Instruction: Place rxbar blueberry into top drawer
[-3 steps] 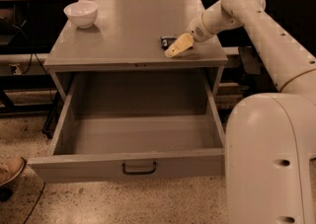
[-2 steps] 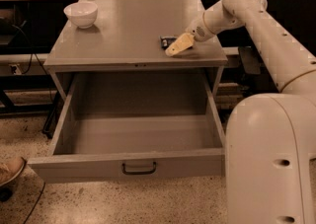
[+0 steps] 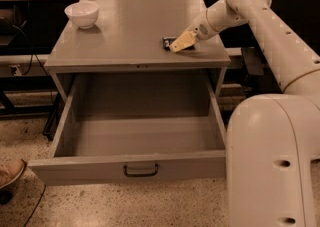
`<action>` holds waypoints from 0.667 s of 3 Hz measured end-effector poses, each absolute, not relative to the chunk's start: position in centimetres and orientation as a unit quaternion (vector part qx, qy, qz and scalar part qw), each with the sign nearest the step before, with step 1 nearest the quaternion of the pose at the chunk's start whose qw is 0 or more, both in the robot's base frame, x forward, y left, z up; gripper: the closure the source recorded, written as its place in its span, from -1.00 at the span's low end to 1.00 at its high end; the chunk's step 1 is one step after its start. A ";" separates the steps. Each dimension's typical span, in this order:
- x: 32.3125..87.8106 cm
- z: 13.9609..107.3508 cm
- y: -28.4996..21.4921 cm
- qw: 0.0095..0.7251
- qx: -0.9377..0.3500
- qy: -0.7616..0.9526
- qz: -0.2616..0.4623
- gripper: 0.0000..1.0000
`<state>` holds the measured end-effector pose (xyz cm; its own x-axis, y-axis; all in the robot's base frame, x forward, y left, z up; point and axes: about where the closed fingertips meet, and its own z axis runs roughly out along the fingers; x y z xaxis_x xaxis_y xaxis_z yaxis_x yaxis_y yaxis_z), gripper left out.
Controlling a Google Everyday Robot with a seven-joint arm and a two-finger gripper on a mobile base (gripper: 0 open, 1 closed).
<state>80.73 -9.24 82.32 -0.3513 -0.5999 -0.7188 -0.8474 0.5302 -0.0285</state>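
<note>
The rxbar blueberry [image 3: 168, 41] is a small dark bar lying on the grey cabinet top [image 3: 130, 26], near its right front. My gripper [image 3: 180, 44] reaches in from the right and sits low over the bar's right end, its pale fingers [image 3: 184, 41] covering part of it. The top drawer [image 3: 137, 136] is pulled wide open below, grey inside and holding nothing I can see, with a dark pull handle [image 3: 140, 171] centred on its front panel.
A white bowl [image 3: 82, 14] stands at the cabinet top's back left. My white arm and base [image 3: 270, 136] fill the right side. A shoe [image 3: 10, 172] and cables lie on the speckled floor at the left. A shelf runs behind the cabinet.
</note>
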 end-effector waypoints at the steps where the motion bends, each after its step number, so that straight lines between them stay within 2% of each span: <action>1: 80.7 82.7 -9.2 0.348 -0.451 0.803 0.178 1.00; 2: 80.7 82.8 -9.2 0.348 -0.451 0.802 0.178 1.00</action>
